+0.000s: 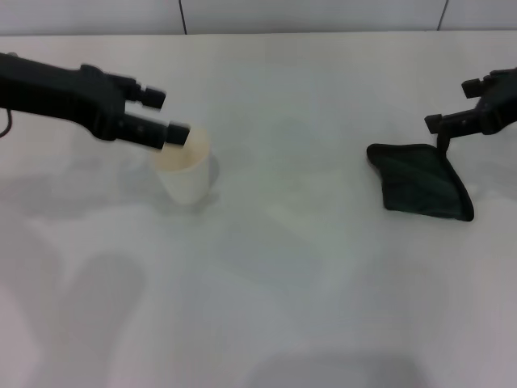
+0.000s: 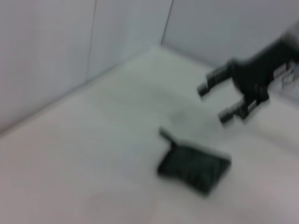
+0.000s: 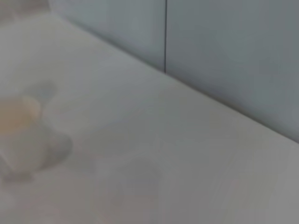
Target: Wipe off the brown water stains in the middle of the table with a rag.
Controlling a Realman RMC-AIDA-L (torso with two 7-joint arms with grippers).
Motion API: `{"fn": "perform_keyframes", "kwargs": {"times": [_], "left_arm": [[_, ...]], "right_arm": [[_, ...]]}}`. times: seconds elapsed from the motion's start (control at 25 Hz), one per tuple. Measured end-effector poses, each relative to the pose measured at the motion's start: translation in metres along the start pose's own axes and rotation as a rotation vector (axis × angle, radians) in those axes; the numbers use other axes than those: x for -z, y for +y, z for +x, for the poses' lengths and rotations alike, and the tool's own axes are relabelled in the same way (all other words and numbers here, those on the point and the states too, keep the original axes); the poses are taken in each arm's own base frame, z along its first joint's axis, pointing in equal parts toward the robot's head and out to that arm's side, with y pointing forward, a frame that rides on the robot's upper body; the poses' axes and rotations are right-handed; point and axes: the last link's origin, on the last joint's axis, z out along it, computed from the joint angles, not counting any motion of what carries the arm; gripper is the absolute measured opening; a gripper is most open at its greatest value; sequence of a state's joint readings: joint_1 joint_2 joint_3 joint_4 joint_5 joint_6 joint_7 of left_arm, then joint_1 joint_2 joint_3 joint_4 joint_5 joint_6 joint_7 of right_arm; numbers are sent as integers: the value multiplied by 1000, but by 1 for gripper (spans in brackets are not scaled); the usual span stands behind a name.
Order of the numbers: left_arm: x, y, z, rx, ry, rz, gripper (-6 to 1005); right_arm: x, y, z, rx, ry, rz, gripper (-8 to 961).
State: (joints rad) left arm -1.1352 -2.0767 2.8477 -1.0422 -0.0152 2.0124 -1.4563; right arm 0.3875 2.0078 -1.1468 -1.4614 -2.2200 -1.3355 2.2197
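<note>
1. Just past the left gripper [image 1: 166, 117], whose spread fingers hold nothing, stands a white paper cup [image 1: 186, 174] of brownish liquid.
2. Between the grippers, the table [image 1: 283, 267] middle shows no brown stain.
3. Below the right gripper [image 1: 440, 123], fingers parted and empty, lies the dark rag [image 1: 420, 182]; this fits either before wiping or after it.

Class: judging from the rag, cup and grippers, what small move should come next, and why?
Probably lower the right gripper and grasp the rag: the table shows no brown stain in its middle, the rag lies flat below the open right gripper, the open left gripper is at the cup rim. That fits a stain yet to come or one wiped away.
</note>
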Motion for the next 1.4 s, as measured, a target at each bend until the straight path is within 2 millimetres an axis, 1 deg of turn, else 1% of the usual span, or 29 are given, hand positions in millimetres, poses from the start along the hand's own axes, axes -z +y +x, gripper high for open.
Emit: {"fn": "perform_keyframes", "kwargs": {"times": [0.08,0.16,0.24,0.36,0.56,0.6,0.84,1.0,1.24,1.4], "left_arm": [[0,1,-7,38,64,-7,842],[-4,4,-25,93,139,-46,842],[-6,8,-41,129,208,-75,842],[-8,11,-56,152,260,-84,842],[-13,18,-77,203,285,-105,843],[-13,18,-78,207,281,-107,843],[-9,20,-106,266,164,-94,843],[-6,20,-116,289,162,-71,843],[-6,20,-119,267,163,-62,843],[-7,18,-122,274,148,-47,843]], "right_arm": [[5,0,6,-19,-26,-30,874],[4,0,13,-34,-31,-51,874],[-3,0,18,-52,-36,-81,875],[-10,-2,27,-71,-64,-119,875],[-22,-1,41,-103,-99,-175,874],[-23,-1,44,-100,-95,-179,874],[-23,0,52,-55,-83,-191,869],[-23,2,58,-18,-77,-198,869],[-26,11,65,157,-72,-235,869],[-29,10,74,165,-63,-238,869]]}}
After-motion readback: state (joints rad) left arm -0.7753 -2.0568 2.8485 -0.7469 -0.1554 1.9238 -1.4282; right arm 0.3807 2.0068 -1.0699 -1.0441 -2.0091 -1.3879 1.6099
